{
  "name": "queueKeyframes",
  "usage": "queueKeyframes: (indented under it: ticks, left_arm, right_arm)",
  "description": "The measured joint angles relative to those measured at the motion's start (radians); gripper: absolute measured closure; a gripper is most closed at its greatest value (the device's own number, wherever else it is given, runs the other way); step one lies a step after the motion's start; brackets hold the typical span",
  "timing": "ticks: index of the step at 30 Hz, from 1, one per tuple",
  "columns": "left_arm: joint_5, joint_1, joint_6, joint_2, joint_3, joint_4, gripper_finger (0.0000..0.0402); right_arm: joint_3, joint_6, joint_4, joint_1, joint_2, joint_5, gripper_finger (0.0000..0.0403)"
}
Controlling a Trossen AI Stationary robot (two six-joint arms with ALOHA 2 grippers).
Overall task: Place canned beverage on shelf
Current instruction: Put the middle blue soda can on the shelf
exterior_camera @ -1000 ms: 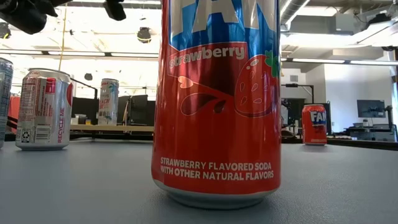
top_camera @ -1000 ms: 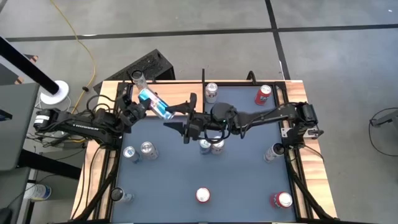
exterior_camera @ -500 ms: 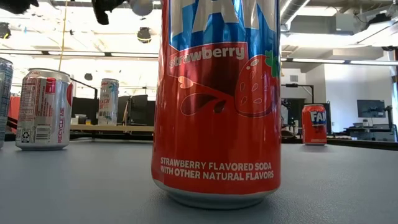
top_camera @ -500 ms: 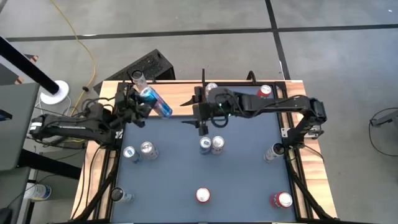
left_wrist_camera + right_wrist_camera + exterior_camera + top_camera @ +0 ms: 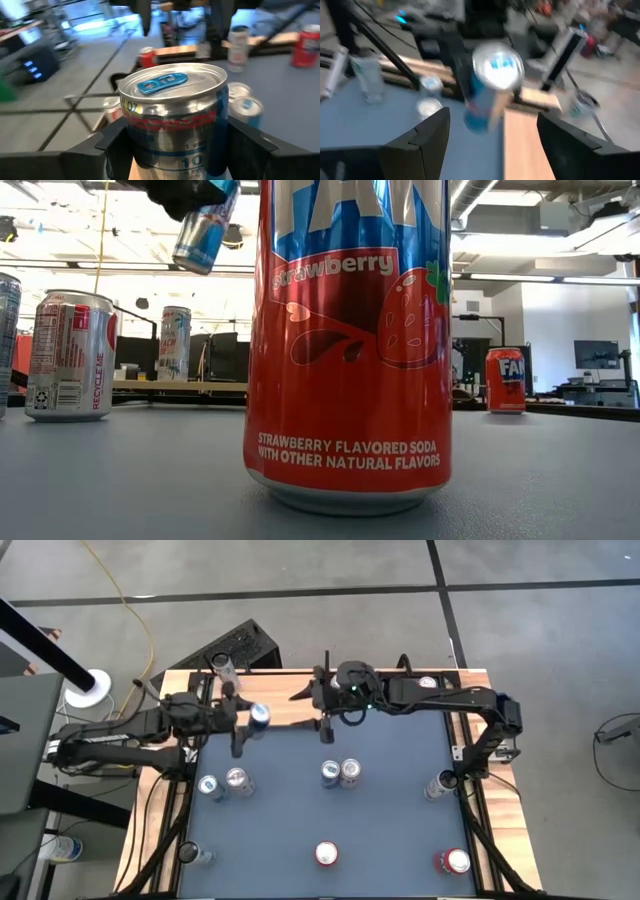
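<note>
Left end effector point(image 5: 243, 722) is clamped on a blue-and-silver can point(image 5: 258, 717), fingers point(image 5: 112, 142) pressed against both sides of the can body in the left wrist view, blue pull tab facing the camera. Can is off the table point(image 5: 390, 830), held in the air over the far-left part of the blue surface; low view shows it tilted, high up near the top edge point(image 5: 205, 225).

Right end effector point(image 5: 322, 705) sits near the far edge at centre, fingers spread apart with nothing between them. Its wrist view looks straight at the held can point(image 5: 492, 85), apart from it, with a light wood board point(image 5: 527, 145) below it.

Shelf: can't pick it out clearly in the high view; the right arm covers the far-centre area where black posts point(image 5: 326, 662) stick up.

Other cans on the table:
- silver pair at centre point(image 5: 340, 774), touching
- silver pair on the left point(image 5: 224, 783)
- red-topped can near the front, centre point(image 5: 326, 854)
- red can at front right point(image 5: 451, 861)
- silver can at right edge point(image 5: 437, 783)
- silver can at front left point(image 5: 193, 855)
- clear cup at far-left corner point(image 5: 221, 666)

Low view is mostly filled by a red strawberry soda can point(image 5: 350, 340) standing upright, close to the lens.
</note>
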Motion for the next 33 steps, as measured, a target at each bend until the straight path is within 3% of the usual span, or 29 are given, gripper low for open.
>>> queueKeyframes:
  ticks: [11, 27, 33]
  left_arm:
    - [0.038, -0.011, 0.056, 0.033, -0.012, 0.046, 0.0168]
    - [0.080, -0.010, 0.085, 0.061, -0.012, 0.070, 0.0168]
    - [0.080, -0.010, 0.091, 0.110, -0.012, 0.080, 0.0168]
  right_arm:
    - [0.003, 0.006, 0.147, 0.021, 0.060, -0.011, 0.0112]
    - [0.000, 0.077, 0.177, -0.003, 0.079, -0.064, 0.0112]
    - [0.000, 0.058, 0.254, 0.010, 0.141, -0.086, 0.0112]
